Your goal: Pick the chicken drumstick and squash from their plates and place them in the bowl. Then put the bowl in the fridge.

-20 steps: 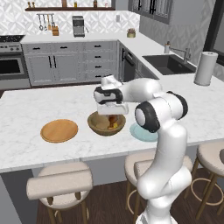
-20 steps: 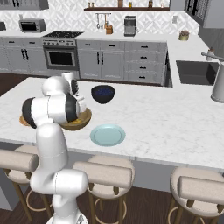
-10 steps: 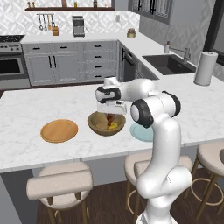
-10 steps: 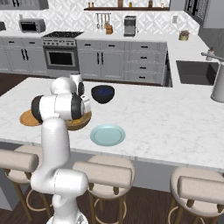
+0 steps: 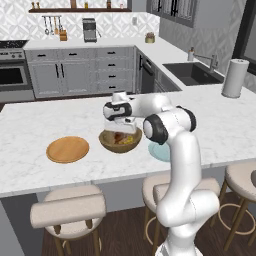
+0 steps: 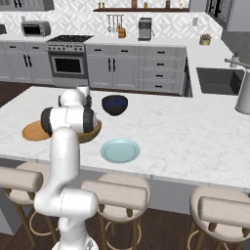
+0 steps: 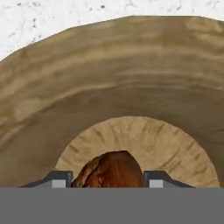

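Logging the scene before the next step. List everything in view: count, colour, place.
Wooden bowl: one, light brown, island counter middle.
Chicken drumstick: one, reddish-brown, between the fingertips over the bowl.
Squash: one, yellow-orange, inside the bowl.
Wooden plate: one, orange-tan, left of the bowl.
Blue-green plate: one, pale, right of the bowl.
Navy bowl: one, dark, behind.
Paper towel roll: one, white, near the sink.
Gripper: one, dark-tipped, over the bowl.

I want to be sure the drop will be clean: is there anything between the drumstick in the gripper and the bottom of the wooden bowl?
Nothing visible. The drumstick sits between the fingertips, and the wooden bowl lies straight ahead with its bare floor showing.
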You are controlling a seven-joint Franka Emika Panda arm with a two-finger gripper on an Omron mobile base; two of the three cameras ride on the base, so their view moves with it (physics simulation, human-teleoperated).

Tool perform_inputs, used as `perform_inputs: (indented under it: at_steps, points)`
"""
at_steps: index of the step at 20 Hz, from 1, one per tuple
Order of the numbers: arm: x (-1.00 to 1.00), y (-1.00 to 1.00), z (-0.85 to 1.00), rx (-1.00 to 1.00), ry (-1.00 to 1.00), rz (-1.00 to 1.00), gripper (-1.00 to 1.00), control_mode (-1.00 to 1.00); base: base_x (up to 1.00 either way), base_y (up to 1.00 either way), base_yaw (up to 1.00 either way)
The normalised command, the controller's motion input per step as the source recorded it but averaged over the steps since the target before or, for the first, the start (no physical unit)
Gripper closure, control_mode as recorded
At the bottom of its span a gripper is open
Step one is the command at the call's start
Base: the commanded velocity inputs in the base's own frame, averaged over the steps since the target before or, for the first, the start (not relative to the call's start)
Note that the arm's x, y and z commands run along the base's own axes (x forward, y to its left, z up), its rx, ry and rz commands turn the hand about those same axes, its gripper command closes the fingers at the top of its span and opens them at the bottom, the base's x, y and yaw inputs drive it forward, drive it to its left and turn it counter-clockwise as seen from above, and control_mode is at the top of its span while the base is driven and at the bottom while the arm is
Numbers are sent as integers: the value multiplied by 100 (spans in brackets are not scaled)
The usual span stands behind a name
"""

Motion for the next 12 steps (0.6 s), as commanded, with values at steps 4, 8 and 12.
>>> perform_inputs:
  at_steps: [4, 8, 12]
  points:
    - [17, 3, -26, 0, 0, -4, -100, -100, 0, 0, 0]
    - [-3, 0, -7, 0, 0, 0, -100, -100, 0, 0, 0]
    - [-33, 0, -3, 0, 0, 0, -100, -100, 0, 0, 0]
